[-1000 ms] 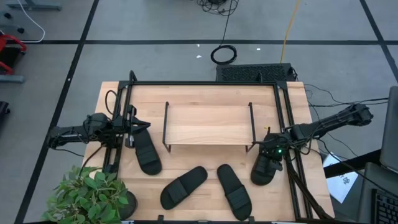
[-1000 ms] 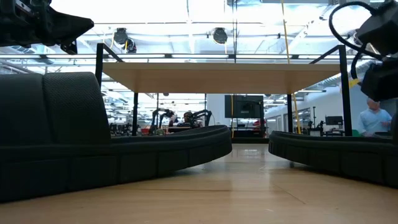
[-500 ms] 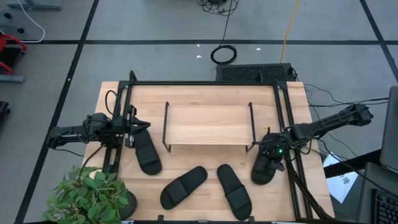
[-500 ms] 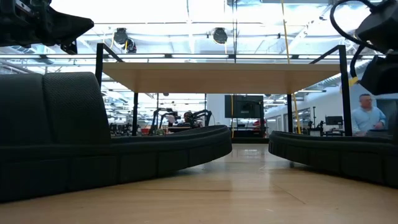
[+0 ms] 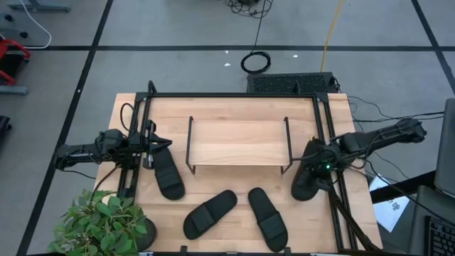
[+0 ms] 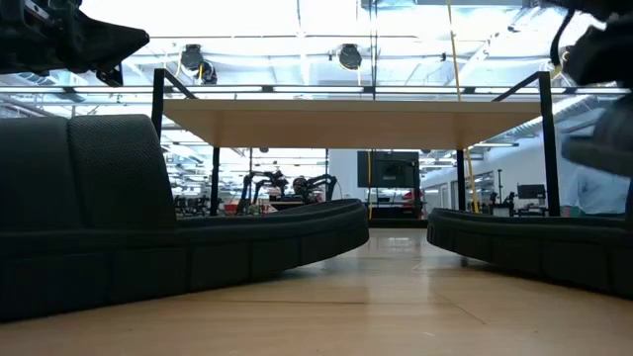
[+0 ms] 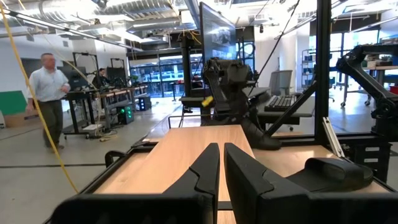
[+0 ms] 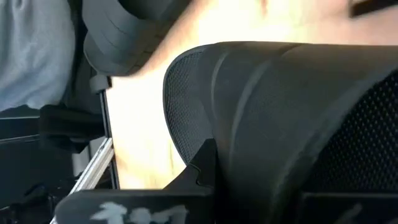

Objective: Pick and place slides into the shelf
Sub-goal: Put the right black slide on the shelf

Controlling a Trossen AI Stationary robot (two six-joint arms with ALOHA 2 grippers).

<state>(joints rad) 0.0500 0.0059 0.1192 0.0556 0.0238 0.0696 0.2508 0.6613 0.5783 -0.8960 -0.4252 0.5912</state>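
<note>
Several black slides lie on the wooden table in front of the shelf (image 5: pixel 238 142): one at the left (image 5: pixel 168 176) and two near the front edge (image 5: pixel 210 213) (image 5: pixel 267 218). A fourth slide (image 5: pixel 306 186) lies right of the shelf, and my right gripper (image 5: pixel 313 169) is shut on it. My left gripper (image 5: pixel 155 146) hovers shut beside the left slide's far end, holding nothing. In the left wrist view its fingers (image 7: pixel 221 168) nearly meet. My right gripper holds the right-hand slide at its side, coming down on it at a slant from the table's right. One finger (image 8: pixel 199 168) lies by the edge of the ribbed strap (image 8: pixel 249 112). The gripper hides the contact itself. I cannot tell whether the slide is clear of the table.
A black frame (image 5: pixel 234 95) rings the table top, with rails close to both arms. A potted plant (image 5: pixel 106 224) stands at the near left corner. Cables lie on the floor behind the table. A person (image 7: pixel 51 93) walks in the room beyond.
My right gripper has shut on the right-hand slide and moved a little toward the table's far and right edges. The slide has shifted with it, away from the near edge. The other slides have stayed where they were.
</note>
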